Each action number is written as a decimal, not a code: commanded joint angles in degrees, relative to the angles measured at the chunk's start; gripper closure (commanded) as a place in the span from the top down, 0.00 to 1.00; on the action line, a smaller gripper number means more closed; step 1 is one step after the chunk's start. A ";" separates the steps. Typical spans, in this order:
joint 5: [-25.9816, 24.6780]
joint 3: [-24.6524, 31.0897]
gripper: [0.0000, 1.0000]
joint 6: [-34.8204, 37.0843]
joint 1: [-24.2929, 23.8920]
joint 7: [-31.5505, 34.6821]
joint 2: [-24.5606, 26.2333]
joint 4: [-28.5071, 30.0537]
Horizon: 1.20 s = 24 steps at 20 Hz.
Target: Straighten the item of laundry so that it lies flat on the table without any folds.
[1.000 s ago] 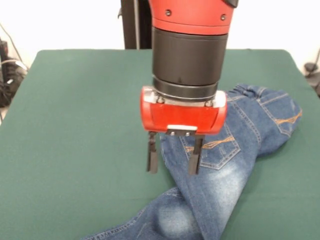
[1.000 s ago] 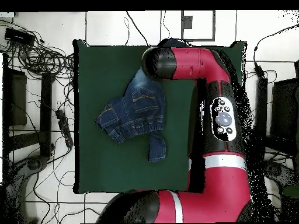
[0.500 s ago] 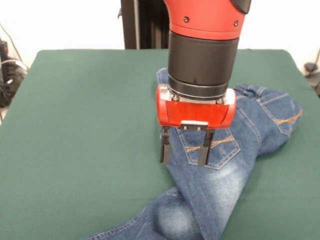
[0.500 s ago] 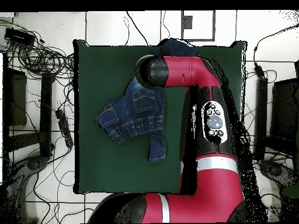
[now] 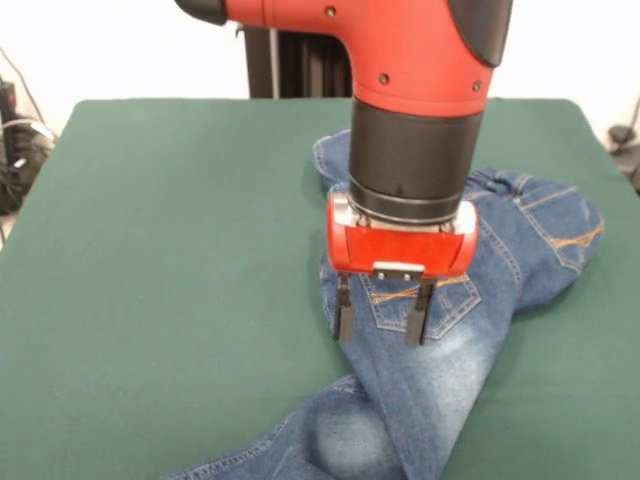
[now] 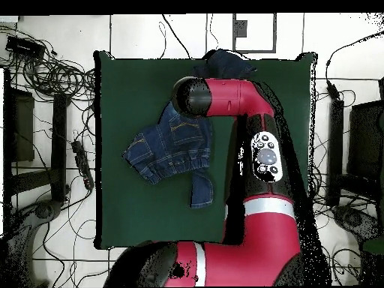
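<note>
i see the green table (image 5: 150,260) bare on the left; right of centre, my gripper (image 5: 381,322), fingers apart, hangs over crumpled blue jeans (image 5: 500,270) lying folded toward the table's right edge.

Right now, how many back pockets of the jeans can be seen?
2 on the jeans: one pocket just behind the open tool, one toward the front view's right edge. Folds or the arm could hide more.

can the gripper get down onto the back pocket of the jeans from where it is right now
Probably yes. The gripper hangs open right over the jeans, beside the back pocket, with nothing between them.
</note>
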 commanded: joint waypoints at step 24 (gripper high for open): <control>10.65 -3.31 1.00 -9.55 5.04 16.26 10.38 5.44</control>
